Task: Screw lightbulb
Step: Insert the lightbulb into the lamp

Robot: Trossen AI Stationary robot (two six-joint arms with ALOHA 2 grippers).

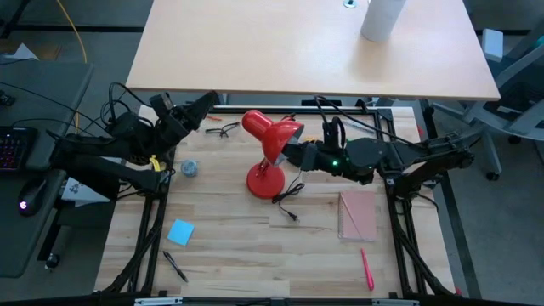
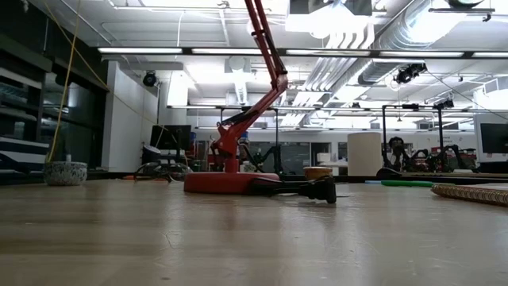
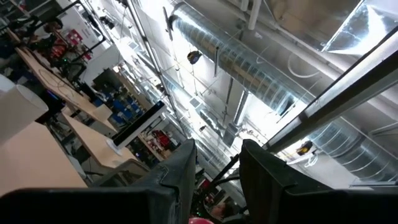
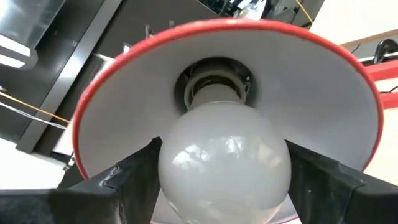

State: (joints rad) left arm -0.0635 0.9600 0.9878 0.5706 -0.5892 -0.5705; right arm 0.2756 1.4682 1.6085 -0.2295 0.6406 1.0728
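Note:
The red desk lamp stands on its round base at mid-table, its shade tilted toward the right. The white lightbulb sits inside the shade, its narrow base in the socket. My right gripper reaches into the shade from the table's right and is shut on the bulb. In the high view the shade hides the bulb. My left gripper waits at the table's far left, tipped upward, open and empty. My right gripper pinches the bulb's round globe between its two fingers, one finger on each side of its widest part. The fingers come roughly level from the table's right, along the bulb's axis. The bulb is clear of the table, its base in the socket.
The lamp's black cord and plug lie near its base. A pink notebook and red pen lie at the right. A blue note, black pen, grey ball and glasses lie at the left.

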